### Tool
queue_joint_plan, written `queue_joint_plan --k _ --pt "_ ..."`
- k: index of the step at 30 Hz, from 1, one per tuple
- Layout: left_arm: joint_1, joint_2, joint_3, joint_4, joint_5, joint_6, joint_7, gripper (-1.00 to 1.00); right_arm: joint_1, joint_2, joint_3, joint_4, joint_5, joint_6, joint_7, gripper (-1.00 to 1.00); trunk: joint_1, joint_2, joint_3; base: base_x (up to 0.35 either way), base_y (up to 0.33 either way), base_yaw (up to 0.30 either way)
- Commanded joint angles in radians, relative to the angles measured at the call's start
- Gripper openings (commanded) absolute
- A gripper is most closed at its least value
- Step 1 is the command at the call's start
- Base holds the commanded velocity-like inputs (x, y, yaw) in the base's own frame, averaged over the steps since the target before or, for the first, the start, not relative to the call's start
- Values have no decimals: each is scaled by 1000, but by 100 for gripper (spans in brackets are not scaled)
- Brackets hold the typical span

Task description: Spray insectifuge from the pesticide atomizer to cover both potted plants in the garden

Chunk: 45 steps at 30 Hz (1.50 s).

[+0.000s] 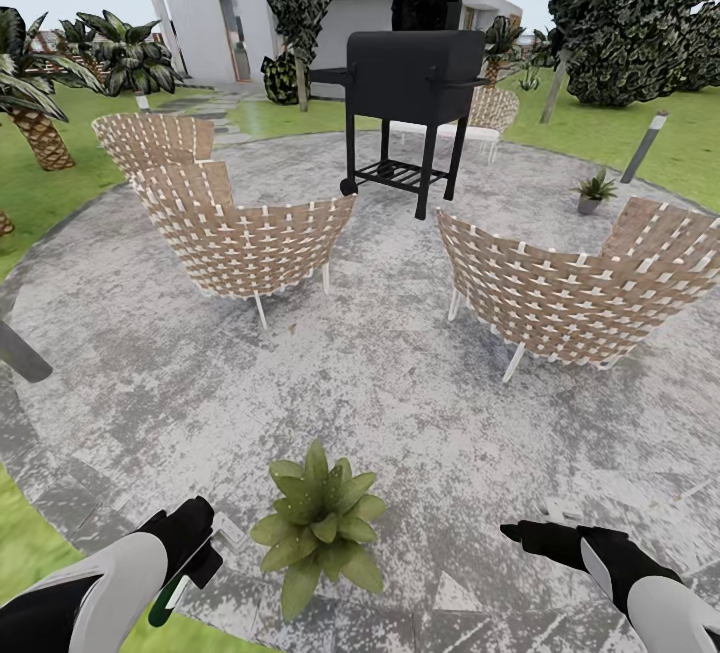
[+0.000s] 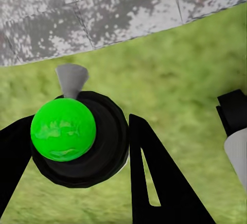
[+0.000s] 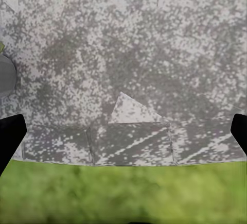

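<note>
The left hand is pinched on the small dark spray bottle with a green top, the pesticide atomizer. In the left wrist view its round dark body, topped with a bright green dome, sits clamped between the two black fingers over the lawn, just off the patio's edge.

The nearer potted plant, a low rosette of broad pointed light-green leaves, stands on the grey mottled round patio just beside that hand, toward the robot's right and slightly ahead. This is the relation the next move turns on: the left arm already carries the sprayer and is the closer of the two, so the nozzle most likely needs swinging right toward the leaves. I cannot tell which way the nozzle points now.

The right hand hangs well apart on the plant's other side, its fingers spread and holding nothing; its own camera looks down on bare paving and grass.

The second plant, a smaller green rosette in a grey pot, stands far across the patio, beyond the woven wicker chair on the right.
</note>
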Motion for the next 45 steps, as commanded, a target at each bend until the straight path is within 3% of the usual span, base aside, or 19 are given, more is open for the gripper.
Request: queue_joint_plan --k 1,23,39,45 --pt "0 0 7 -3 -11 4 -7 -100 0 0 -9 -2 9 6 6 100 0 0 -1 0 0 0" --pt "0 0 13 -6 -7 3 -7 -100 0 0 -7 -2 10 6 6 100 80 -147 -67 0 0 0" --pt "0 -6 12 -61 -4 3 -8 -100 0 0 -9 -4 10 5 6 100 80 -147 -89 0 0 -13" --pt "0 -22 11 -61 11 -26 -10 -100 0 0 -8 -4 10 5 6 100 80 -147 -93 0 0 0"
